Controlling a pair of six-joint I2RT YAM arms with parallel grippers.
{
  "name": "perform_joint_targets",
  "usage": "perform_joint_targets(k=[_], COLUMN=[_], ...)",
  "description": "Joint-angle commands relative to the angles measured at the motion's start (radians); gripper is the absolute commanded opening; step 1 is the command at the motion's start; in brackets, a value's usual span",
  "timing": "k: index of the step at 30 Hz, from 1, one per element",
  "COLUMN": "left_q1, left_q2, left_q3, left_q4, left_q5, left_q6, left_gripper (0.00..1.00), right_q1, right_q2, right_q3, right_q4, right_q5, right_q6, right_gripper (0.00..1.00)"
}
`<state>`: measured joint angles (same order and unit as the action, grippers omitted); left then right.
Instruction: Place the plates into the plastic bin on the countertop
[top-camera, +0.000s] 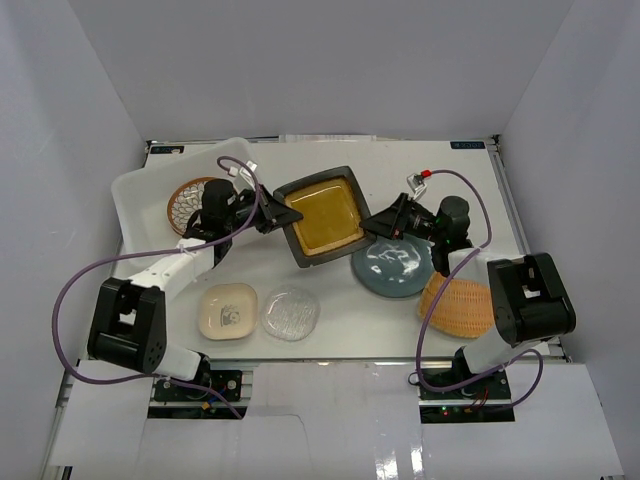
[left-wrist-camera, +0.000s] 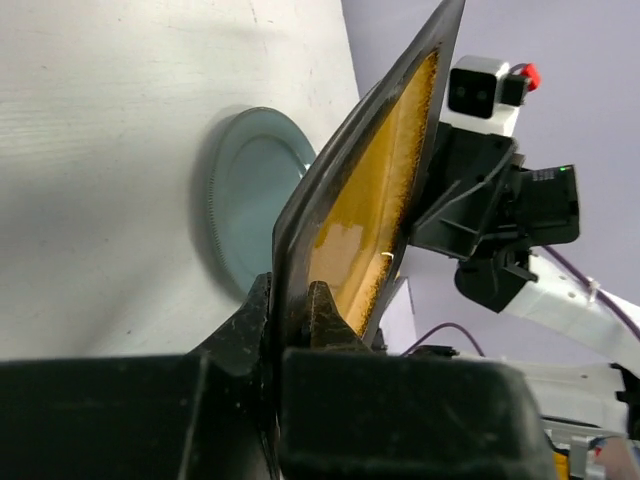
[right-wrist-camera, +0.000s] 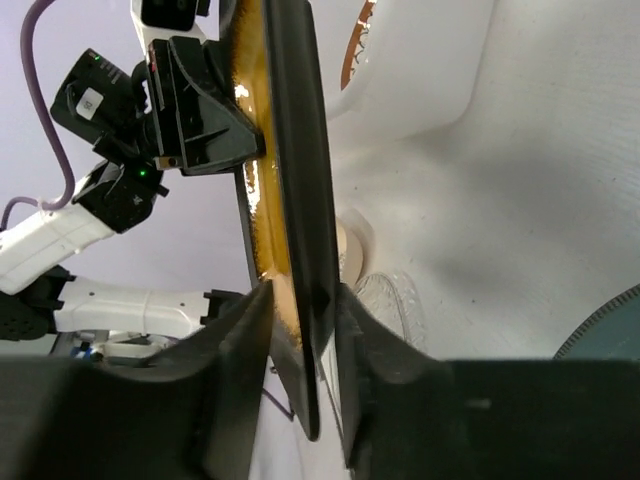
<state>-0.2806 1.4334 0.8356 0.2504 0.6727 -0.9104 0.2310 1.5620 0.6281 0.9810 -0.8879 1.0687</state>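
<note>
The black-rimmed amber square plate (top-camera: 322, 218) hangs tilted above the countertop (top-camera: 330, 330), between both grippers. My left gripper (top-camera: 270, 215) is shut on its left rim; in the left wrist view the fingertips (left-wrist-camera: 293, 290) pinch the dark edge of the plate (left-wrist-camera: 370, 190). My right gripper (top-camera: 375, 228) stands at the opposite rim. In the right wrist view its jaws (right-wrist-camera: 303, 300) straddle the plate's edge (right-wrist-camera: 295, 150), slightly parted and not clamping. The plastic bin (top-camera: 140, 190) stands upright at the far left, with the brown-and-white petal plate (top-camera: 185, 200) in it.
A teal round plate (top-camera: 392, 268) lies under the right arm, with the orange woven plate (top-camera: 455, 305) beside it at the right. The small cream square plate (top-camera: 228, 310) and the clear glass plate (top-camera: 291, 313) sit near the front. White walls enclose the table.
</note>
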Motion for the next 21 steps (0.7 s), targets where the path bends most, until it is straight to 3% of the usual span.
perform_joint_targets(k=[1, 2, 5, 7, 11, 15, 21], left_q1=[0.003, 0.014, 0.072, 0.154, 0.354, 0.541, 0.636], left_q2=[-0.065, -0.092, -0.166, -0.209, -0.222, -0.189, -0.124], left_q3=[0.065, 0.065, 0.069, 0.1, 0.134, 0.14, 0.094], left_q4=[0.012, 0.007, 0.015, -0.041, -0.108, -0.203, -0.215], left_q5=[-0.011, -0.019, -0.033, -0.054, -0.059, -0.087, -0.165], left_q6=[0.05, 0.033, -0.018, -0.022, -0.021, 0.017, 0.048], left_gripper=[0.0, 0.0, 0.0, 0.0, 0.0, 0.0, 0.0], right_q1=[-0.001, -0.001, -0.001, -0.002, -0.002, -0.002, -0.001], right_q2=[-0.017, -0.023, -0.069, -0.109, -0.175, -0.229, -0.295], right_q3=[0.035, 0.035, 0.032, 0.03, 0.022, -0.03, -0.073], right_q4=[0.064, 0.042, -0.063, -0.149, -0.315, -0.373, -0.498], right_q5=[-0.002, 0.003, 0.023, 0.039, 0.093, 0.128, 0.214], right_q6=[0.04, 0.027, -0.056, -0.122, -0.252, -0.318, -0.424], right_gripper=[0.4, 0.58, 0.8, 0.89, 0.93, 0.93, 0.88])
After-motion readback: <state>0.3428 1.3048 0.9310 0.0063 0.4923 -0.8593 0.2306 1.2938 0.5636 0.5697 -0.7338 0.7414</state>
